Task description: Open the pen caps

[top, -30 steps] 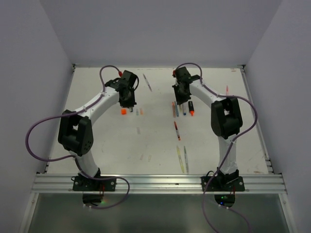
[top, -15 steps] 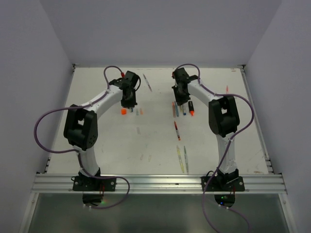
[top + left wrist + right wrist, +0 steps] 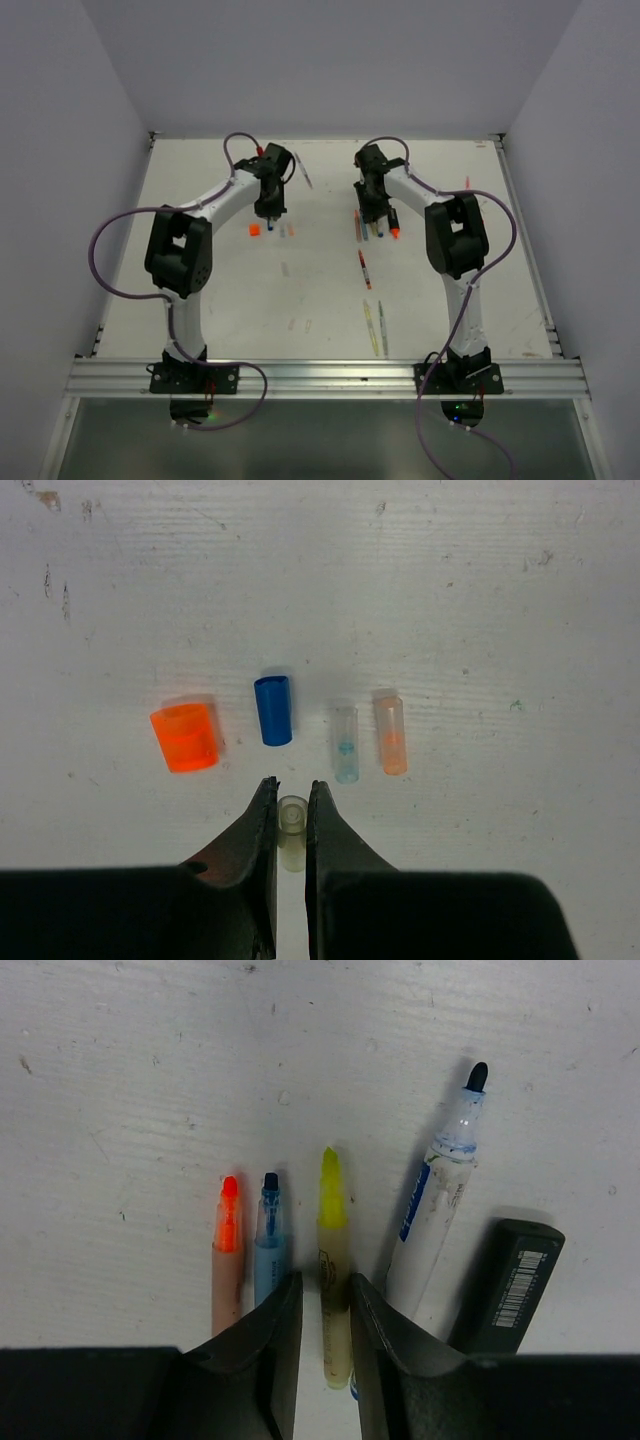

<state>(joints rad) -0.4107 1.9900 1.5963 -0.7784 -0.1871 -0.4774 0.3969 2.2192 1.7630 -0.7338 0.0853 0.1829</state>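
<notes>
A flat white tabletop [image 3: 200, 290], scuffed and flecked with faint marks, is boxed in by a plain pale grey back wall [image 3: 330, 60] and matching side walls [image 3: 50, 200]. A ribbed aluminium rail [image 3: 330, 377] runs along its near edge. The light is soft and even.

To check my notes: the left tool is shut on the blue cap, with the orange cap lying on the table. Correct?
No. The left tool is shut on a clear cap; the blue cap lies on the table beside the orange cap, as the left wrist view shows.
</notes>
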